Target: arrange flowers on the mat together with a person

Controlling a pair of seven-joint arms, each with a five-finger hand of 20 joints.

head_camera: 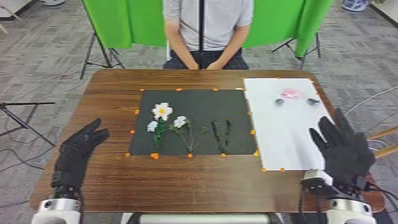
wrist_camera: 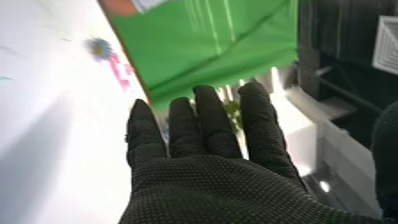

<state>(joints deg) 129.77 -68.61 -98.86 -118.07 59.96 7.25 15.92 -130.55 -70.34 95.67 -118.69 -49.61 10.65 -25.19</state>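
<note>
From where I stand, the brown wooden table (head_camera: 213,190) is the biggest thing, with its far side at twelve o'clock. The black mat (head_camera: 200,100) lies near the middle; the white sheet (head_camera: 289,135) is at its three o'clock. The right hand (head_camera: 348,159) is out at the table's four o'clock, by the sheet's edge, open, fingers straight and spread, palm bare. The left hand (head_camera: 76,151) is at about eight o'clock, beside the mat, its fingers loosely extended and the thumb apart; whether either one touches the table I can't tell. On the mat, a long-stemmed white sprig (head_camera: 180,122) runs down near the centre, a dark green stem (head_camera: 221,135) stands at three o'clock, a big white bloom (head_camera: 162,111) at ten and a small pale flower (head_camera: 152,126) on green at nine. Up at the sheet's twelve sits a pink flower (head_camera: 290,93), with one bluish bloom (head_camera: 279,101) at eleven and another bluish bloom (head_camera: 313,101) at one. Little orange marks (head_camera: 155,156) dot the edges.
</note>
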